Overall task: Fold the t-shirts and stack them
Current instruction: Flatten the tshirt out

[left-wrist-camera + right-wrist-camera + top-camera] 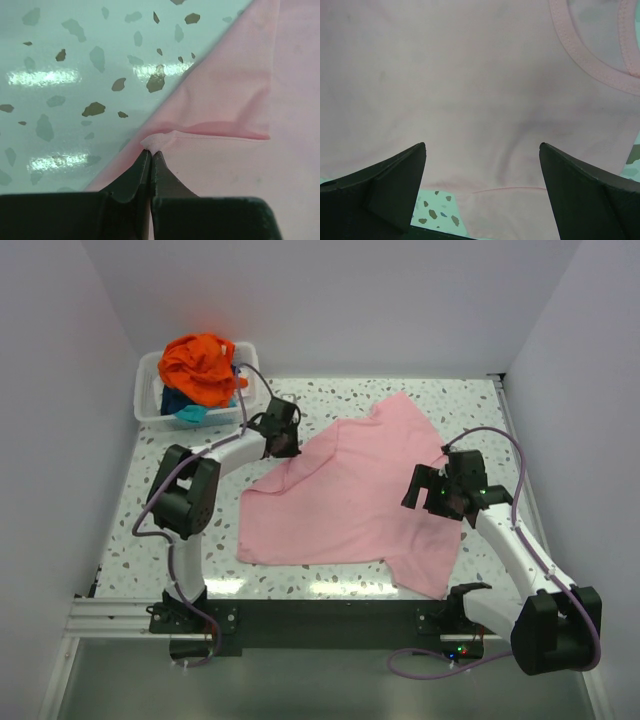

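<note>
A light pink t-shirt point(345, 495) lies spread on the speckled table. My left gripper point(283, 445) is at its upper left edge and is shut on a corner of the pink cloth point(155, 141). My right gripper point(428, 490) is open and hovers over the shirt's right side, with pink cloth point(470, 90) filling its view and the collar point(585, 55) at the upper right. A bright orange t-shirt point(200, 365) and a teal one point(188, 410) are bunched in the white bin point(150, 400) at the back left. A dark blue shirt shows under the orange one.
The bin stands at the back left corner beside the left arm. White walls enclose the table on three sides. A black rail point(320, 620) runs along the near edge by the arm bases.
</note>
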`<state>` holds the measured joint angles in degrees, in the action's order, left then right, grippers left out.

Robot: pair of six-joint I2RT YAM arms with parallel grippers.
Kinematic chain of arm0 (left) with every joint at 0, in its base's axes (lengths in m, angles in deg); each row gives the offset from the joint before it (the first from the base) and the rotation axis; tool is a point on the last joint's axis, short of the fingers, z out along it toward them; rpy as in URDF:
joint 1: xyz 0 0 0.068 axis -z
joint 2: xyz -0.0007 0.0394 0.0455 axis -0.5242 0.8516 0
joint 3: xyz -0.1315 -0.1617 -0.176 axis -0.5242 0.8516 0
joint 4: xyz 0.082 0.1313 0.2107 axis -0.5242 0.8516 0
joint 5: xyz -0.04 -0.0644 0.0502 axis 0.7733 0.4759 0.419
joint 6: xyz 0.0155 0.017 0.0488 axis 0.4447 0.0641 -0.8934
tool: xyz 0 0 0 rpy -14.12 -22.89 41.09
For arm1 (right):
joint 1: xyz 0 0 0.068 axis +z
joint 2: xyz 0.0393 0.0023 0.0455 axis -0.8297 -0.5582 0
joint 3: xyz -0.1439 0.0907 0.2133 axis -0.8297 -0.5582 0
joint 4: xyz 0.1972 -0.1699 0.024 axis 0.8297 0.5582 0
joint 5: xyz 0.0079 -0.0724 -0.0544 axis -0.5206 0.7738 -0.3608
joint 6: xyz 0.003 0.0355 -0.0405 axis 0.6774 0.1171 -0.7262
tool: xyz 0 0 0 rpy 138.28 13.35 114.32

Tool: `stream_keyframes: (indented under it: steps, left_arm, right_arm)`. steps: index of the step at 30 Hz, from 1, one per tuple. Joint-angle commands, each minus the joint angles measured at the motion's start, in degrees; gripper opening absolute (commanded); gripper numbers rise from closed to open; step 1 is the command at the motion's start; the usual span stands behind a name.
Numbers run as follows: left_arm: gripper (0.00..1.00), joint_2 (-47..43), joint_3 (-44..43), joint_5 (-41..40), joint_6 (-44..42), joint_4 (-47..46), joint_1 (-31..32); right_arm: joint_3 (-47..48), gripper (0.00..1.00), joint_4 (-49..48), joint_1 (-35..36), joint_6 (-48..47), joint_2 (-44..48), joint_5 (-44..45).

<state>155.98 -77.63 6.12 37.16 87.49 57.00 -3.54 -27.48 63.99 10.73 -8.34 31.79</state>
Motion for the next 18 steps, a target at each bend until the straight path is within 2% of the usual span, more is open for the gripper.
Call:
stream_keyframes:
  steps: [1,18]
  left_arm:
    - [0.00,-3.08,-3.11,-3.83,-2.28,0.29,-1.74]
    - [0.00,4.47,-11.72,-12.61,-9.48,-1.82,-8.16]
  right_arm:
    - [0.74,0.99,-0.65,0.07,-1.05,0.63,0.39]
    - [2.06,0.99,-0.30,-0.01,-1.14,-1.31,2.15]
